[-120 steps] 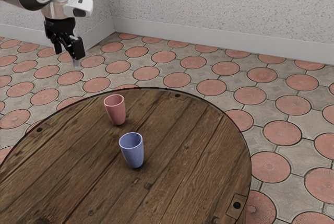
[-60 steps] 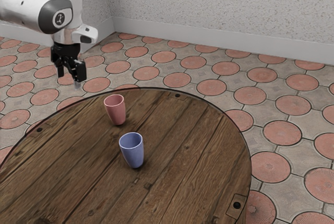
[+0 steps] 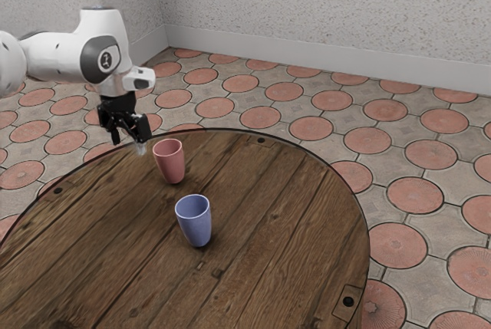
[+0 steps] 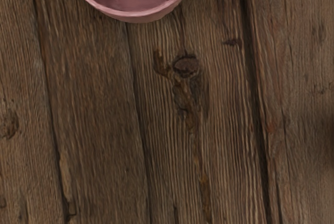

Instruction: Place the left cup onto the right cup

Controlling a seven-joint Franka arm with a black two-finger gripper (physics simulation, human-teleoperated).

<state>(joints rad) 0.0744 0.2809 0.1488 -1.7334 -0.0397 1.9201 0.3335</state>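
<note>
One round wooden table (image 3: 268, 214). One white arm (image 3: 77, 57) enters from exterior view's left. Two cups, both upright, apart on table: one pink cup (image 3: 169, 160), one blue cup (image 3: 193, 220) nearer camera. One gripper (image 3: 129, 139) just beside pink cup, above table edge, fingers spread, holding nothing.

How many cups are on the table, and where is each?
2. The pink cup stands upright near the table's far edge, beside the gripper. The blue cup stands upright nearer the camera, apart from it. None seems hidden.
</note>
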